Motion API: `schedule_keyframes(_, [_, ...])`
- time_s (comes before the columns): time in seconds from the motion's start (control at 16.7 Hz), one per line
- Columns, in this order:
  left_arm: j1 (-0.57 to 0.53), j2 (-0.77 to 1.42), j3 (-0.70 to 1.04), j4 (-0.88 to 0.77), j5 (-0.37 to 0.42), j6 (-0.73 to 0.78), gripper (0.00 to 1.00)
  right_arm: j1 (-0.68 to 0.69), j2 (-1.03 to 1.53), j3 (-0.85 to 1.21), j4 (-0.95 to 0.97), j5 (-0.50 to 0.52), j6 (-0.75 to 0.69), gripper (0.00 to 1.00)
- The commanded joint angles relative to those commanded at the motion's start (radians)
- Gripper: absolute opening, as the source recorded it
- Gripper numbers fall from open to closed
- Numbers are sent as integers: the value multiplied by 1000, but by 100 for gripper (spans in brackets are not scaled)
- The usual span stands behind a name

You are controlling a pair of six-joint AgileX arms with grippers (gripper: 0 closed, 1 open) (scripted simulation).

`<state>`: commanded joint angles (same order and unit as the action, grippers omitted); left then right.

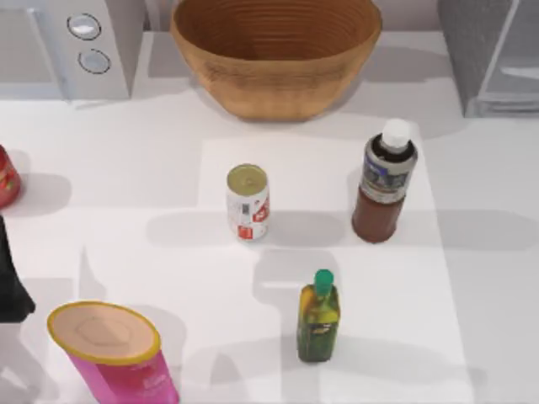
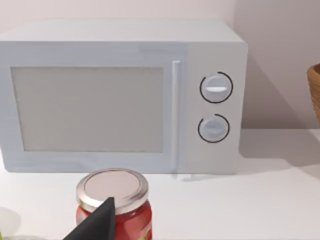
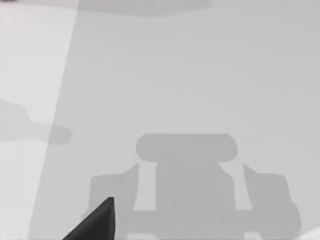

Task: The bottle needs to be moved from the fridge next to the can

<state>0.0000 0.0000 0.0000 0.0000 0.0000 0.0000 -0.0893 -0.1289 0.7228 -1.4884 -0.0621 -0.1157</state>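
Bottle (image 1: 384,182) upright, right of can (image 1: 248,202)

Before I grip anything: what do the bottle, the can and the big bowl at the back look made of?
The bottle looks like clear plastic: dark liquid shows through, with a white screw cap. The can looks like printed metal with a dull gold flat top. The bowl looks like wood or woven fibre, matte tan with ringed ridges inside; which one is unclear.
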Motion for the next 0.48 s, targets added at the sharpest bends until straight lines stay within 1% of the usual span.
schedule_keyframes(0.12, [0, 0, 0, 0, 0, 0, 100, -114, 116, 56, -24, -65, -116, 100])
schedule_keyframes(0.24, [0, 0, 0, 0, 0, 0, 100, -267, 274, 122, -49, -147, -275, 100])
schedule_keyframes(0.48, [0, 0, 0, 0, 0, 0, 100, -641, 698, 265, -88, -339, -695, 100])
